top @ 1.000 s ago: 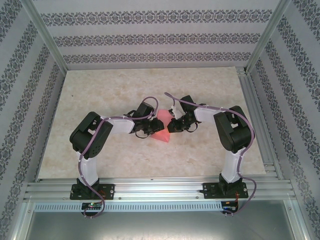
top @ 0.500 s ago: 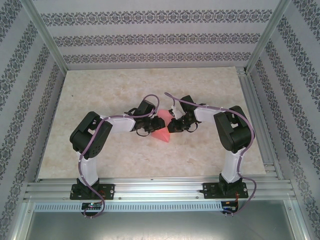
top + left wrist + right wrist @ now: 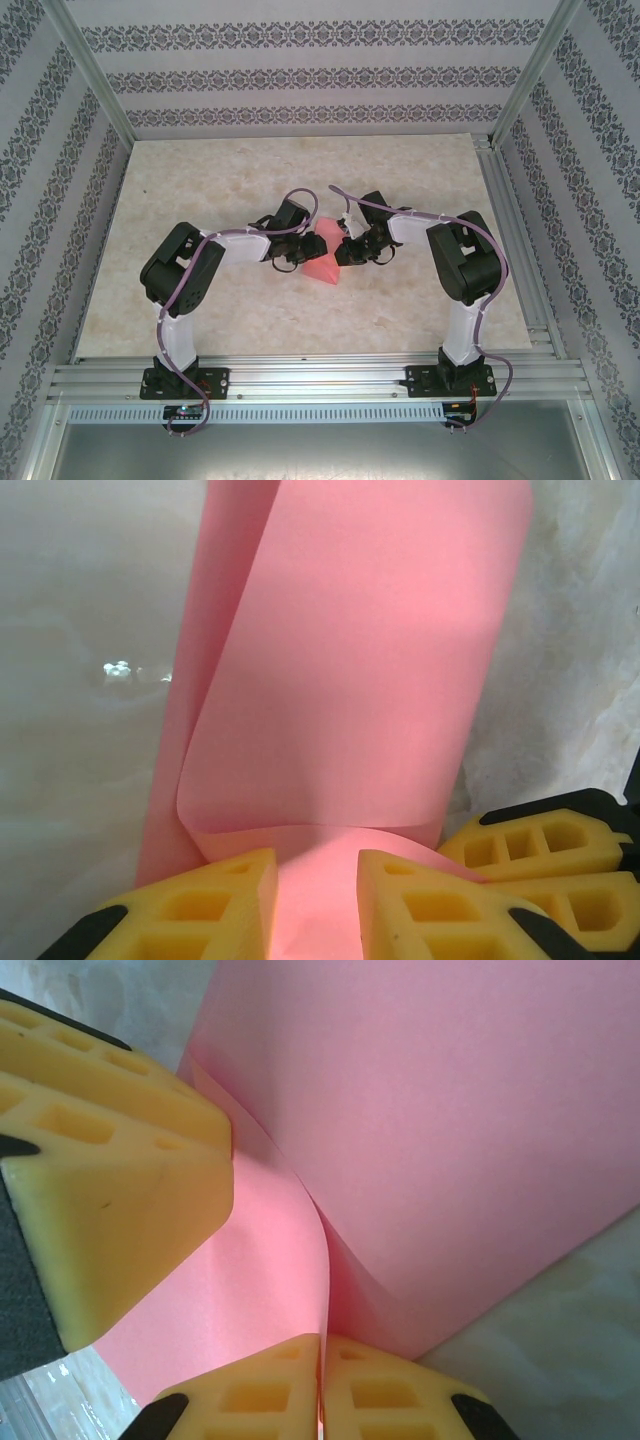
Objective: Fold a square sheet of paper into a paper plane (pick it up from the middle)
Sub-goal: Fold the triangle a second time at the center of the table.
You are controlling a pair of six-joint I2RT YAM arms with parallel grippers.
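Observation:
The square sheet of paper [image 3: 324, 268] is pink and bent into a loose curl between the two grippers at the table's middle. In the left wrist view the paper [image 3: 360, 680] arches up and away, and a strip of it runs through the gap of my left gripper [image 3: 317, 865], whose yellow jaws stand apart. My right gripper [image 3: 322, 1345] is shut on a thin edge of the paper [image 3: 450, 1140], with one finger of the left gripper [image 3: 110, 1160] close at its upper left. From above, the left gripper [image 3: 298, 262] and right gripper [image 3: 343, 252] face each other across the sheet.
The marble-patterned table [image 3: 200, 190] spreads wide to the left, right and far side. An aluminium rail [image 3: 320, 378] runs along the near edge by the arm bases, and another rail [image 3: 522, 260] borders the right side. Patterned walls enclose the space.
The left gripper's jaws have widened slightly. Both arms and the paper have hardly shifted.

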